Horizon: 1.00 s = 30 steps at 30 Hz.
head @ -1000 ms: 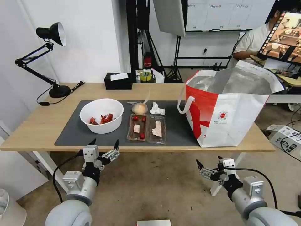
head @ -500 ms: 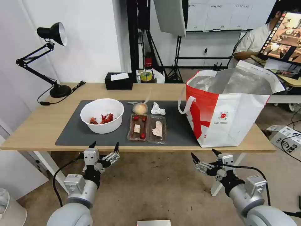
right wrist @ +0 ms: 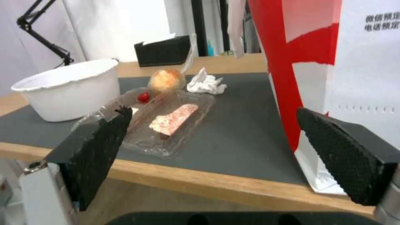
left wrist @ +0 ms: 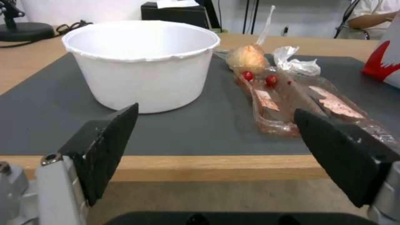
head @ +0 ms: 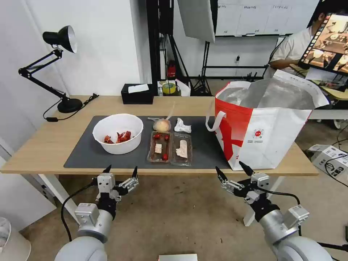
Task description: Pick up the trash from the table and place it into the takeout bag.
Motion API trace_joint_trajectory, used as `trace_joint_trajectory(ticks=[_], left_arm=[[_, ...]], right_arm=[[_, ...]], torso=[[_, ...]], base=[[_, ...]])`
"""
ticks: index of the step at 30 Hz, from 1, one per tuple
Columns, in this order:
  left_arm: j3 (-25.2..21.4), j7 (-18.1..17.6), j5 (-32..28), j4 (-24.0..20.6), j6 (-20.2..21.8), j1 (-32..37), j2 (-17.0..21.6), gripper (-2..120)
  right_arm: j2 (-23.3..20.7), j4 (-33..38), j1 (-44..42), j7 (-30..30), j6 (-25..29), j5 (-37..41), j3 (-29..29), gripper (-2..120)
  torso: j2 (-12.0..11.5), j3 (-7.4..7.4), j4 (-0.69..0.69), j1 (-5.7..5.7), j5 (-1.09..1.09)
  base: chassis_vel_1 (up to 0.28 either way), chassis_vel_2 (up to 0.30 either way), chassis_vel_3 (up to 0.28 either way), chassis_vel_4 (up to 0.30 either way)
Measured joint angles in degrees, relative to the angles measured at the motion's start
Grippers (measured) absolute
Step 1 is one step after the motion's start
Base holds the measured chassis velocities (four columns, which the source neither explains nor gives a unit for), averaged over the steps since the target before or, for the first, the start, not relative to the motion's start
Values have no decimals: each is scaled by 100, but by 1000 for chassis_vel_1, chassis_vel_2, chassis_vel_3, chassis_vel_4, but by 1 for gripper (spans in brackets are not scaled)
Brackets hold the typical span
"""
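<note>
Trash sits on our dark grey mat [head: 203, 152] atop the long light-wood table [head: 47, 145]: a white round bowl [head: 117, 138] with red shell scraps, a clear plastic clamshell tray [head: 169, 148] beside it, a clear-bagged tan bun [head: 161, 125] and a crumpled white tissue [head: 182, 126] behind. Our red-and-white takeout bag [head: 264, 141] stands open at the mat's right end. Our left gripper [head: 120, 169] and right gripper [head: 232, 170] hover just in front of the table's near edge, fingers spread, holding nothing.

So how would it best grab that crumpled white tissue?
Probably from straight above, pinching the raised peak of the crumpled tissue. It lies loose on the grey mat, apart from the bagged bun and just behind the clamshell tray. The open right pincer is nearer.
</note>
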Motion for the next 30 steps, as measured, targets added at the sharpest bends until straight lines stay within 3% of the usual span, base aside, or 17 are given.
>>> trace_joint_trajectory(ticks=[5,9,11,13,15,17,19,21,22,23,30], left_arm=[[-12,1,1,2,-4,1,15,100],[-38,15,-7,2,-21,2,60,100],[-72,24,-23,3,-22,-1,109,100],[-80,26,-27,4,-22,-2,119,100],[-111,33,-42,15,-23,-6,162,100],[-114,33,-42,17,-23,-7,165,100],[-124,33,-43,30,-25,-7,173,100],[-123,33,-43,31,-25,-4,173,100],[-124,20,-43,48,-25,2,171,100],[-141,13,-42,68,-25,13,176,100],[-240,4,-45,105,-24,67,241,100]], right_arm=[[10,-30,45,174,-24,211,-89,100],[17,19,132,502,-181,1083,-170,100],[8,171,250,873,-383,2307,-202,100],[4,193,272,934,-413,2515,-204,100],[-30,305,419,1354,-534,3786,-207,100],[-33,314,439,1403,-539,3943,-206,100],[-30,371,591,1808,-545,5299,-179,100],[-16,382,642,1917,-529,5664,-171,100],[64,380,798,2130,-391,6451,-177,100],[124,337,887,2186,-299,6727,-221,100],[349,73,1164,2403,-109,6984,-544,100]], torso=[[0,0,0,0,0],[0,0,0,0,0],[0,0,0,0,0],[0,0,0,0,0],[0,0,0,0,0],[0,0,0,0,0],[0,0,0,0,-1],[0,0,0,0,0],[0,0,0,0,0],[0,0,0,0,-1],[0,0,0,0,0]], base=[[0,0,0,0],[0,0,0,0],[0,0,0,0],[0,0,0,0],[0,0,0,0],[0,0,0,0],[0,0,0,0],[0,0,0,0],[0,0,0,0],[0,0,0,0],[0,0,0,0]])
